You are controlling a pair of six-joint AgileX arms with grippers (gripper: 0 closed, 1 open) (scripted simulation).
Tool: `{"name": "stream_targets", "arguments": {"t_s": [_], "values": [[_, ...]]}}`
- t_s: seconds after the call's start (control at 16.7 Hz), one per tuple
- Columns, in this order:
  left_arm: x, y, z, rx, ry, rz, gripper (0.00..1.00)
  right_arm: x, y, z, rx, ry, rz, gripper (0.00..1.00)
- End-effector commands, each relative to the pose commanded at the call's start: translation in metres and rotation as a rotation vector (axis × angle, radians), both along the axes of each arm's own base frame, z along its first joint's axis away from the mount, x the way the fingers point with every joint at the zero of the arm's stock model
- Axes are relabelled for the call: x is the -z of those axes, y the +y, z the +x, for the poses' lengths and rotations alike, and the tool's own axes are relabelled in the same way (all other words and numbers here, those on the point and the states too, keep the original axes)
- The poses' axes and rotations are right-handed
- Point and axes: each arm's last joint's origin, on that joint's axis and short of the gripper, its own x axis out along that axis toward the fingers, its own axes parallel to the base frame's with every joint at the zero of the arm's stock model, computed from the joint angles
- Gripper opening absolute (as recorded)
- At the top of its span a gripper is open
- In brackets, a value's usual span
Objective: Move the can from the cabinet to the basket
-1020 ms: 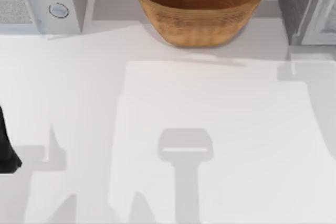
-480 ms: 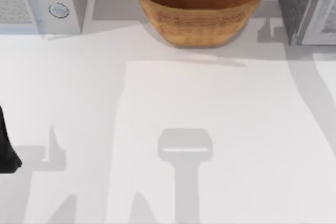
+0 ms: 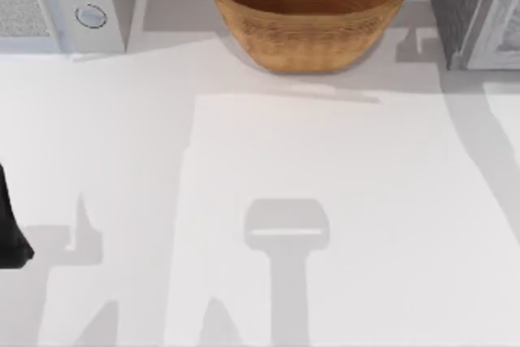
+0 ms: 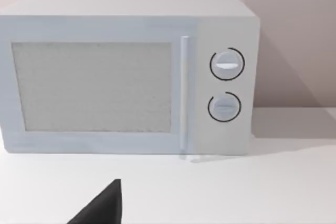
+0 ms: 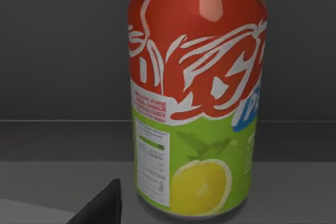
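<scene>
The can (image 5: 197, 93) stands upright on a dark grey shelf inside the cabinet (image 5: 52, 51), red on top with white script, green below with a yellow fruit. It is close in front of my right gripper (image 5: 100, 205), of which a black tip shows beside the can's base, apart from it. From above, the cabinet (image 3: 457, 2) stands at the table's far right with its paler door panel (image 3: 504, 34) swung out. The woven brown basket (image 3: 309, 34) sits at the far middle with nothing inside. My left arm (image 3: 10, 225) rests at the left edge.
A light grey microwave (image 3: 65, 2) with two round knobs stands at the far left, and it faces the left gripper (image 4: 102, 208) across bare white table (image 4: 236, 192). The white tabletop (image 3: 325, 152) spreads wide in front of the basket.
A shadow at the table's right has slid toward the cabinet's front. The basket, the microwave and my left arm have not moved.
</scene>
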Motion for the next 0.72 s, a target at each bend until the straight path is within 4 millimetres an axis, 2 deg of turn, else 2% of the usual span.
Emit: {"name": "stream_targets", "arguments": {"t_s": [0.42, 0.72], "values": [[0.000, 0.000, 0.000, 0.000, 0.000, 0.000, 1.00, 0.003, 0.018, 0.044, 0.005, -0.008, -0.002, 1.00], [0.000, 0.000, 0.000, 0.000, 0.000, 0.000, 1.00, 0.004, 0.018, 0.046, 0.008, -0.005, -0.002, 1.00]]}}
